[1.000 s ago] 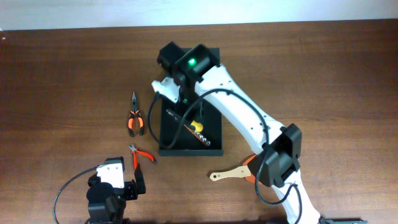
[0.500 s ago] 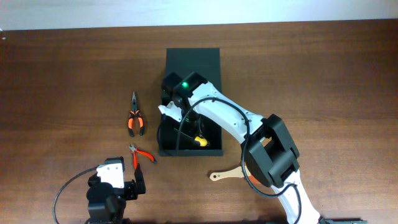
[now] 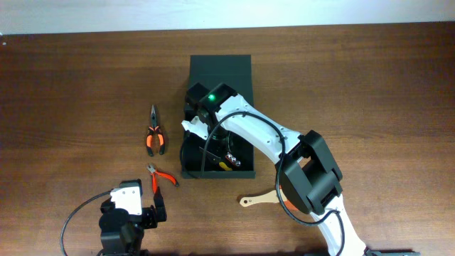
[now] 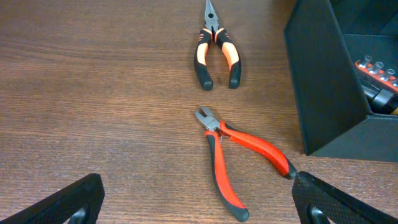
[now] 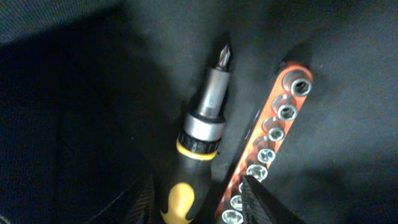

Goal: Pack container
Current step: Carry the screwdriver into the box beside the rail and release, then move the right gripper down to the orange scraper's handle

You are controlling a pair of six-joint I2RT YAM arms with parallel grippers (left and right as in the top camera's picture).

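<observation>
The box (image 3: 238, 172) sits at the middle of the table (image 3: 370, 107), its lid (image 3: 220, 71) folded back flat on the far side and its inside open to the overhead camera. The right arm reaches over the right edge and down into it. The right gripper (image 5: 196, 208) hangs low above the box floor with its jaws parted – one dark finger (image 5: 264, 202) shows at the bottom of the wrist view, the other is only a dim shape to its left – and they grasp nothing. Between and beyond them a screwdriver (image 5: 199, 130) with a black and yellow handle lies on the floor of the box, bit pointing away from the camera. Just beside it, on its right, lies an orange rail of sockets (image 5: 267, 143), roughly parallel to the shaft. The near end of the rail passes under the visible finger; whether they touch cannot be told. The left arm sits folded at the near left edge of the table, and the left gripper (image 4: 199, 205) is spread wide and empty, low over the wood. Ahead of it lie red-handled cutters (image 4: 230, 162), and farther on needle-nose pliers (image 4: 217, 53) with orange and black grips – both on the table left of the box, apart from each other and from the box wall. A pale wooden tool (image 3: 259, 199) lies near the box's front right corner, partly under the right arm.
</observation>
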